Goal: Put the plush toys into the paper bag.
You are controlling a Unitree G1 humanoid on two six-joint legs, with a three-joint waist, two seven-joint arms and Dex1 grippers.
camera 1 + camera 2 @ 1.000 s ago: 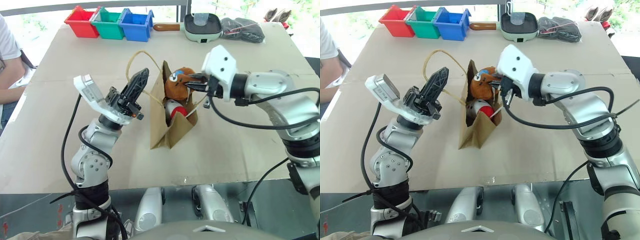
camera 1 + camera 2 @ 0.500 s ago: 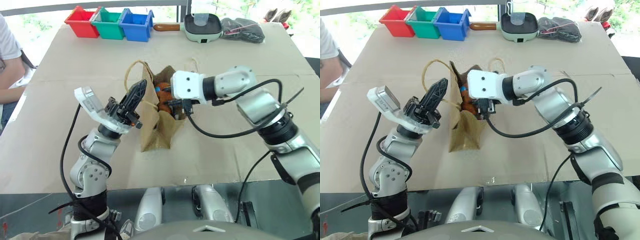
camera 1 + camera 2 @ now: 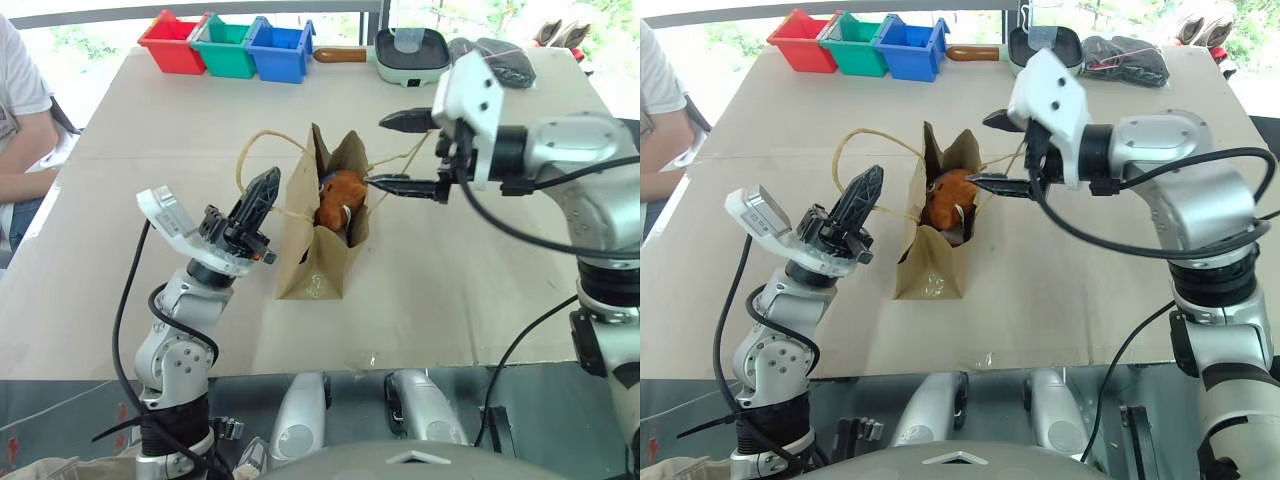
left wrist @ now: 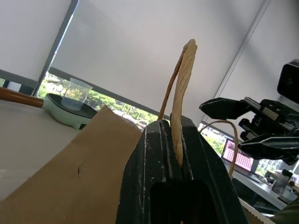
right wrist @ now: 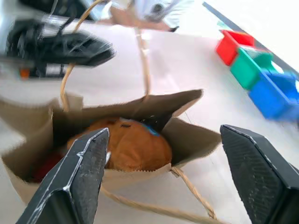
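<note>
The brown paper bag (image 3: pixel 318 262) stands upright and open-mouthed at the middle of the table. The orange-brown plush toy (image 3: pixel 338 194) lies inside it, its top showing at the mouth. In the right wrist view a bit of red (image 5: pixel 45 168) shows deeper in the bag beside the orange toy (image 5: pixel 135 145). My left gripper (image 3: pixel 267 184) is left of the bag, shut on one tan cord handle (image 4: pixel 182 93). My right gripper (image 3: pixel 398 152) hovers just right of and above the bag's mouth, open and empty, its fingers (image 5: pixel 83 173) wide apart.
Red (image 3: pixel 168 43), green (image 3: pixel 225 45) and blue (image 3: pixel 282 50) bins line the table's far edge, with a pale green pan (image 3: pixel 411 54) and a dark pouch (image 3: pixel 505 60) further right. A person's arm (image 3: pixel 22 110) rests at the left edge.
My right gripper pushed the orange toy into the bag, let go, opened and pulled back up and to the right. The left gripper kept hold of the handle.
</note>
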